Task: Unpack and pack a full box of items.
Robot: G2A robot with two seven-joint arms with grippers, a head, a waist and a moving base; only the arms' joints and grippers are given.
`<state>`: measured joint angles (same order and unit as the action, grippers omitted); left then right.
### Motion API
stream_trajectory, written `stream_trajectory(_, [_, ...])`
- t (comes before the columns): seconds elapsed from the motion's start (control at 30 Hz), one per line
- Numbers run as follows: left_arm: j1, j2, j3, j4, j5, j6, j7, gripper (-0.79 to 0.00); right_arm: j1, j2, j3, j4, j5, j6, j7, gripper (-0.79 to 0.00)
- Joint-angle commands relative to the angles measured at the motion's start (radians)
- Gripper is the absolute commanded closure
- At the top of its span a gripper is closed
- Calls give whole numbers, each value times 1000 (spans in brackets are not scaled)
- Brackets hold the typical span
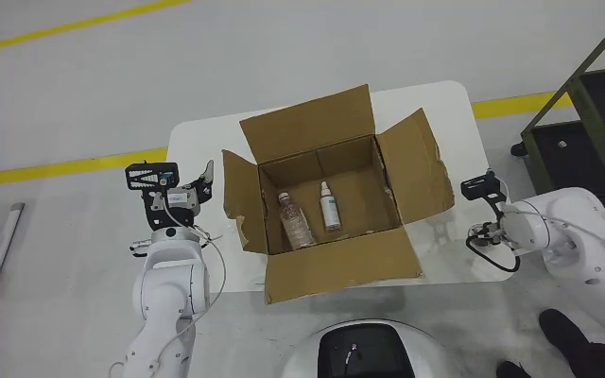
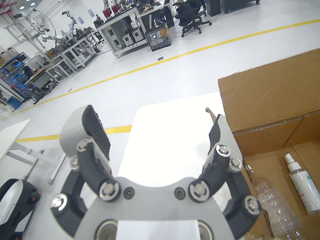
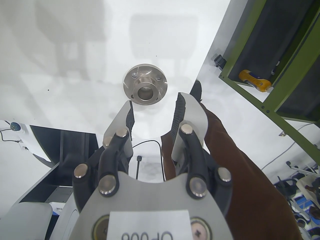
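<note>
The clear crumpled plastic bottle [image 2: 275, 208] and brown cardboard box [image 2: 270, 101] run off my left wrist view's edge; the bottle's cap shows just right of my left gripper [image 2: 153, 116].

Open cardboard box [image 1: 307, 123]; clear bottle [image 1: 295, 223], spray bottle [image 1: 329, 207] flat inside

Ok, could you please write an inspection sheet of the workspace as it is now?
Surface: white table, holding the cardboard box.
Job's things: cardboard box has its flaps open; a clear bottle and a spray bottle lie side by side inside.
Clutter: a round metal flange on the table by the right gripper.
Grippers: left gripper open, empty, over the table beside the box; right gripper open, empty, over the table's opposite end.
Cables: black cable loops at the right arm's wrist.
Surroundings: yellow floor line; green rack near the right arm.
</note>
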<state>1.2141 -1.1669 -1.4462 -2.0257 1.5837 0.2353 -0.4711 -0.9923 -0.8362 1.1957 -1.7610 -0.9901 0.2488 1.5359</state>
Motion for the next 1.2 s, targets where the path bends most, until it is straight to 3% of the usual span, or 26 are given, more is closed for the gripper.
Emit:
stream_trajectory(0.0, [0, 0, 0, 0, 0, 0, 0, -785, 8, 5, -11, 7, 6, 5, 0, -366])
stream_trajectory(0.67, [0, 0, 0, 0, 0, 0, 0, -785, 85, 36, -113, 68, 63, 35, 0, -342])
stream_trajectory(1.17, [0, 0, 0, 0, 0, 0, 0, -785, 93, 26, -122, 88, 69, 36, -1, -360])
